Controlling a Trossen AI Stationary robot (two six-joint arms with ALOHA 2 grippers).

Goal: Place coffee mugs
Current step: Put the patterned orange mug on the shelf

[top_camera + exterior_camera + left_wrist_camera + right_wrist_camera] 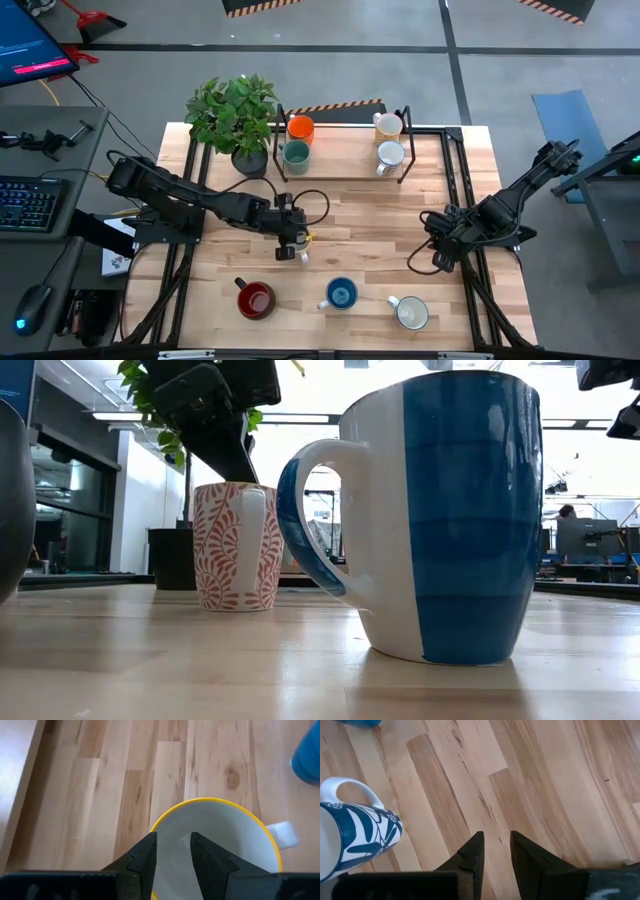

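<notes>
Glazed ceramic is what we handle here: stiff, slick, breakable, best taken by the rim wall or the handle. At the counter's (340,225) middle our left pincer (290,243) straddles the rim of a yellow-rimmed mug (215,847), one finger inside, fingers narrowly apart; whether it pinches yet we cannot tell. Further right, the right pincer (495,855) hangs slightly parted over bare wood, holding nothing, a blue-patterned mug (355,837) just beside it.
</notes>
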